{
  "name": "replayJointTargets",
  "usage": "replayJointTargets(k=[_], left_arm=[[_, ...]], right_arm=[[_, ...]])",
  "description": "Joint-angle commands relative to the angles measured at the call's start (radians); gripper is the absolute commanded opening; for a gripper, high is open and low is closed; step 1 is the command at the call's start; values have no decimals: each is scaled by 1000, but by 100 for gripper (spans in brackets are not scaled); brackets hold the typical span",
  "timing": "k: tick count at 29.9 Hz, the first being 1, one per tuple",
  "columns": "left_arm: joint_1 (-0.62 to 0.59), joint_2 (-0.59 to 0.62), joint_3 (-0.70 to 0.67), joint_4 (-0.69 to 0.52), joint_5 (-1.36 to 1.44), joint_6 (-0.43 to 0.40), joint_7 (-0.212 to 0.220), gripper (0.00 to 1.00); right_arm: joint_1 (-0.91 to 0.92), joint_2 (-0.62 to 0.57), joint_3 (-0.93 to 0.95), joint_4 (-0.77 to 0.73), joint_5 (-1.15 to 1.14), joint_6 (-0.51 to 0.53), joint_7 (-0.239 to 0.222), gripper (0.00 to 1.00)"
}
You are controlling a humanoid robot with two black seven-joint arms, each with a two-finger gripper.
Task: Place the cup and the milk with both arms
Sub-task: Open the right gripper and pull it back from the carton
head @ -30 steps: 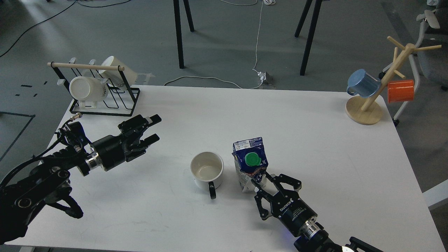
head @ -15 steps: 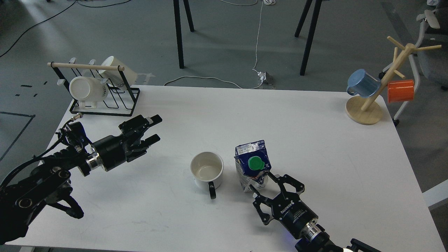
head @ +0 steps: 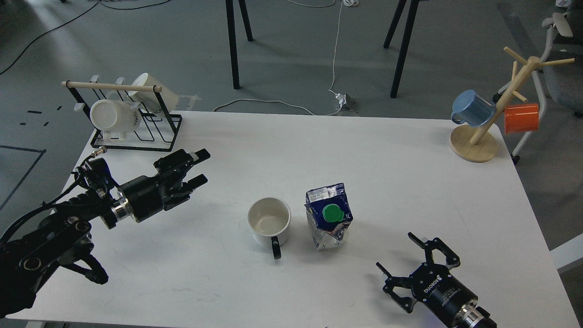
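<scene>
Both task items stood on the white table, neither in a gripper's hold. The white mug sat upright, mouth up, empty as far as the head view showed. Its black handle pointed toward the near table edge. The milk carton stood just beside the mug, apart from it by a thin gap. The carton was crumpled, with its long axis roughly vertical and leaning slightly away from the mug. Its green cap faced up and toward the camera, and its folded top seam ran across above the cap.

The right gripper hovered low over the table with jaws spread wide and nothing between them. The carton lay ahead of its jaws and off to their left, well clear of both fingertips. Judgement: a carton standing free with the jaws open and clear of it fits a finished release.

The left gripper also had its jaws parted and empty. The mug lay ahead of those jaws and to their right, well apart from them. Judgement: the mug is likewise already placed, and the side-by-side pairing looks deliberate.

Risk noted: the dented carton leans, so a brush from an arm could tip it.

Bystanders: a black wire rack holding two white mugs beyond the left jaws, and a wooden mug tree at the far right corner.
</scene>
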Motion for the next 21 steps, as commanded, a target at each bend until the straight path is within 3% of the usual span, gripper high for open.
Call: replayJointTargets(k=[1, 7, 14, 21], left_arm=[[0, -1, -6, 0, -1, 0, 0, 94], [-5, 7, -55, -2, -13, 0, 0, 94], [-17, 100, -229, 1, -249, 0, 0, 94], [-83, 193, -235, 15, -516, 0, 0, 94]], right_arm=[[-17, -75, 154, -2, 1, 0, 6, 98], [90, -107, 415, -22, -8, 0, 5, 98], [393, -173, 334, -206, -4, 0, 5, 98], [457, -184, 308, -247, -1, 0, 17, 98]])
